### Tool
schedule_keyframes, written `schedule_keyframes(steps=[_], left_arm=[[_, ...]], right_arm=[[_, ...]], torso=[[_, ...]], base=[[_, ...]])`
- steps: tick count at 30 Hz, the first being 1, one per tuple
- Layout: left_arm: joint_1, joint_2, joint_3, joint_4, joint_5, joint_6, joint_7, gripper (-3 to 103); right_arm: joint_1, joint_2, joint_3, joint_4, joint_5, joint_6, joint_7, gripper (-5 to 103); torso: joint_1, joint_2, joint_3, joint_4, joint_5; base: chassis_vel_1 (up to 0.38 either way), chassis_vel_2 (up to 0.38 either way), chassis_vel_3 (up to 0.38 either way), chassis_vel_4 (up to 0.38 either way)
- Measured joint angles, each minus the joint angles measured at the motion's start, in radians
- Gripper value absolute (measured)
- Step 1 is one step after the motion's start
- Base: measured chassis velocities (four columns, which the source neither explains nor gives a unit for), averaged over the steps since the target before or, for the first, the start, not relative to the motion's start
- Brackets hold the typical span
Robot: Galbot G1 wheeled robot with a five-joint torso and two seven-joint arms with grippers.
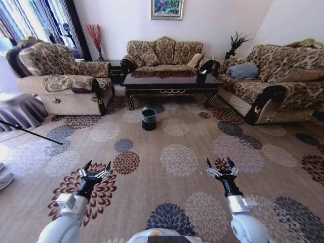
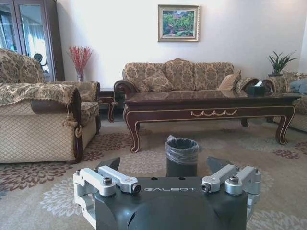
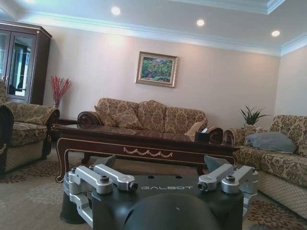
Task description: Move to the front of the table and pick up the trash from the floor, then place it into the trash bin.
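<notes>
Living room, robot standing well back from the long low coffee table of glossy dark wood with gold scroll ornament (image 1: 171, 81), which sits in front of the patterned three-seat sofa (image 1: 164, 52) at the far wall. Small black round trash bin with a thin translucent liner at its rim (image 1: 149, 119) stands on the beige carpet with round floral medallions (image 1: 177, 157), just in front of the table's front edge, nearer its left leg. No litter can be made out on the carpet from here; too small to tell.

Left gripper (image 1: 94, 170) held low over the carpet on the robot's left, jaws released and spread wide, nothing between them. In the left wrist view the bin (image 2: 182, 155) sits straight ahead beyond the open fingers (image 2: 114, 179), table (image 2: 211, 108) behind it.

Right gripper (image 1: 221, 167) held level with the left on the robot's right, jaws likewise released, empty. Right wrist view looks across at the table (image 3: 144, 146), with the bin's black wall (image 3: 72, 213) partly hidden behind the gripper body.

Patterned armchair (image 1: 63, 76) left of the table, second patterned sofa with a grey cushion (image 1: 276, 81) to the right
</notes>
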Motion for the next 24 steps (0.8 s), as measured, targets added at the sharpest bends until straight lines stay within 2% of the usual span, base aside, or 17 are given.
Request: schedule_keyframes(steps=[24], left_arm=[[0.000,0.000,0.000,0.000,0.000,0.000,0.000,100]], right_arm=[[0.000,0.000,0.000,0.000,0.000,0.000,0.000,100]], torso=[[0.039,0.098,0.059,0.0000,0.0000]], base=[[0.000,0.000,0.000,0.000]])
